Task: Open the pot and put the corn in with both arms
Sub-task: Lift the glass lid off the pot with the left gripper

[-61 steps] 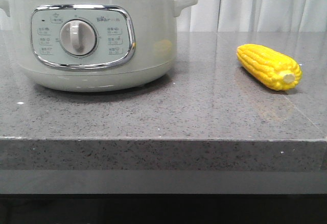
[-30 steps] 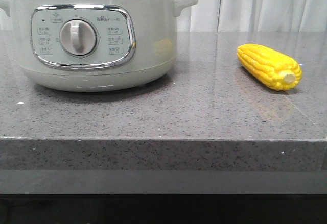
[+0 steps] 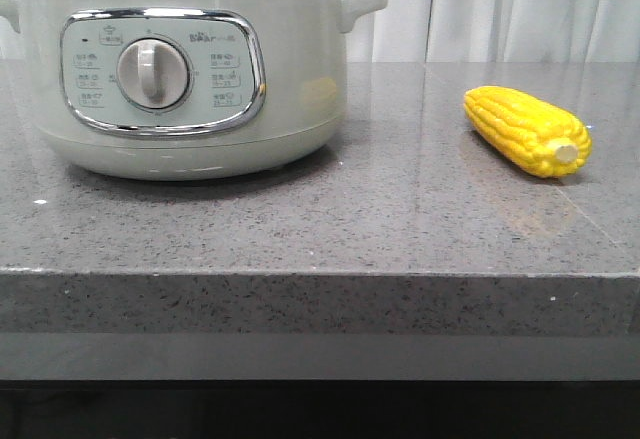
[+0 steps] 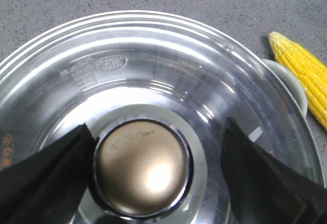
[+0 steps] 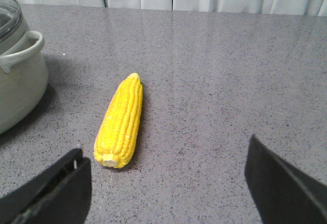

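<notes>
The pot [image 3: 185, 69] sits on the left half of the grey speckled counter [image 3: 400, 219], its chrome-framed panel and cream dial [image 3: 153, 73] facing out, the steel-rimmed lid still closed on top. Well off to its right the corn [image 3: 527, 130] lies on its side on the stone, pale stub end pointing toward the counter's front edge. White curtains [image 3: 500, 9] hang behind. Neither arm shows from this front view.

From the left wrist, you look straight down on the glass lid [image 4: 153, 81] and its round metallic knob [image 4: 140, 165]. The left gripper [image 4: 158, 173] is spread wide, one dark finger on each side of the knob; whether either one touches it I cannot tell. The corn peeks in beyond the pot's handle.

From the right wrist, the right gripper [image 5: 168, 183] hangs open and empty above the counter, the corn lying near one finger, apart from the pot.
</notes>
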`<state>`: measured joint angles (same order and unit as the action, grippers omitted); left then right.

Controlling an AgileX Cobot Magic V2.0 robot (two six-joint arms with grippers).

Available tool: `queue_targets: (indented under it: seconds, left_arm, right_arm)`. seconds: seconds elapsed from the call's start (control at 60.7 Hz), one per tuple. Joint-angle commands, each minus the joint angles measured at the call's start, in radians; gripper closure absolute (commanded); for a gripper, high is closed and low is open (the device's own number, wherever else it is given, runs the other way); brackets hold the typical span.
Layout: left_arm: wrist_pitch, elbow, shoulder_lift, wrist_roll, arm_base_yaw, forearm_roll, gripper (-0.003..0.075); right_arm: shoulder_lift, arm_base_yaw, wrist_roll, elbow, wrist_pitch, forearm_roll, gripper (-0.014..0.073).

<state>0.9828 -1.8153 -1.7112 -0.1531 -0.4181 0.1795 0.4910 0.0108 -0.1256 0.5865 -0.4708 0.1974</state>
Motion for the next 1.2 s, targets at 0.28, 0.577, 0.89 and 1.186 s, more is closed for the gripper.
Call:
queue_targets:
  seconds: [0.28,0.577,0.89,1.186]
  left_arm:
    - [-0.041,-0.033,0.041,0.006,-0.007,0.007,0.0353]
    - [-0.041,-0.035,0.043,0.006,-0.007,0.007,0.0455]
    - [-0.08,-0.037,0.109,0.006,-0.007,0.007,0.051]
    - [-0.066,-0.037,0.204,0.006,-0.007,0.007,0.051]
  right_arm:
    - [0.011,-0.006,-0.011,0.037,0.069,-0.005,-0.003]
    - [0.011,-0.006,-0.011,0.036,0.069,-0.005,-0.003]
    - [0.011,-0.006,-0.011,0.036,0.069,-0.005,-0.003]
    - [0.011,-0.006,-0.011,0.036,0.073,-0.005,-0.003]
